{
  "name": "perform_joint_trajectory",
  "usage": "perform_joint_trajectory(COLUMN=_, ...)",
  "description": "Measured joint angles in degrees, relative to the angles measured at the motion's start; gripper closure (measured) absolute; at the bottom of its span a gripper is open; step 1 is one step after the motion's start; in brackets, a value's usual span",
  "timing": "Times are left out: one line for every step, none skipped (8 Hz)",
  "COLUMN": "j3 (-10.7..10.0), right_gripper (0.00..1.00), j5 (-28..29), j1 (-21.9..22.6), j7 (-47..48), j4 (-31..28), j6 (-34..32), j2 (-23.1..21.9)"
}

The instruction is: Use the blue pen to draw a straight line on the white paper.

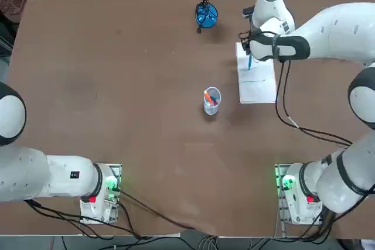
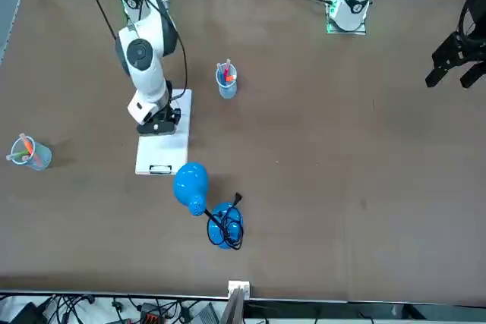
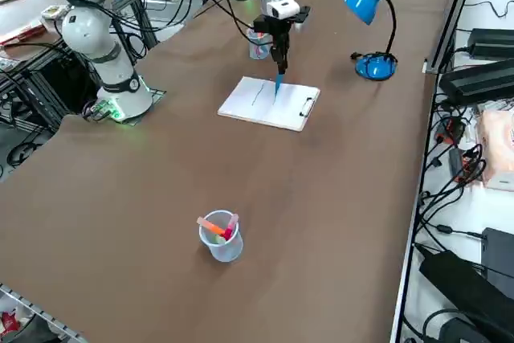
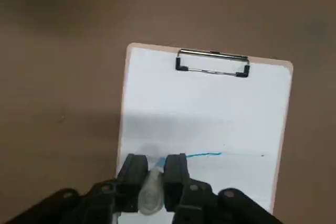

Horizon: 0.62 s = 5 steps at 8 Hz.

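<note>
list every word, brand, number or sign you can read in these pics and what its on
No word, brand or number can be read in any view.
White paper: no writing, only a short blue stroke.
Blue pen, shut in the right gripper: no print shows.
Right arm: tiny marks, too small to read.

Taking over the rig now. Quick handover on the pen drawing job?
Right gripper: shut on the blue pen, tip down at the white paper.
Paper: on the clipboard, under the right arm; metal clip at its far short edge from the robot.
Done: a short blue line is on the sheet, running out from by the pen.
Left: finish the line if it should be longer, then lift off and put the pen down. Can't tell whether the tip is touching the paper.
</note>
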Motion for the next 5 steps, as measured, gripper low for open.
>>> perform_joint_trajectory(j3=0.00, right_gripper=0.78, j5=0.54, j1=0.69, j7=0.23, j4=0.12, j6=0.27, j2=0.15)
perform_joint_trajectory(j3=-0.01, right_gripper=0.78, j5=1.16, j1=1.20, j7=0.38, j4=0.14, j6=0.69, j2=0.25)
perform_joint_trajectory(j3=-0.01, right_gripper=0.78, j5=1.48, j1=1.67, j7=0.88, j4=0.14, j6=1.04, j2=0.34)
perform_joint_trajectory(j3=-0.01, right_gripper=0.78, j5=1.73, j1=2.19, j7=1.66, j4=0.18, j6=1.28, j2=0.39)
perform_joint_trajectory(j3=0.01, right_gripper=0.78, j5=1.93, j1=2.97, j7=2.51, j4=0.37, j6=1.37, j2=0.41)
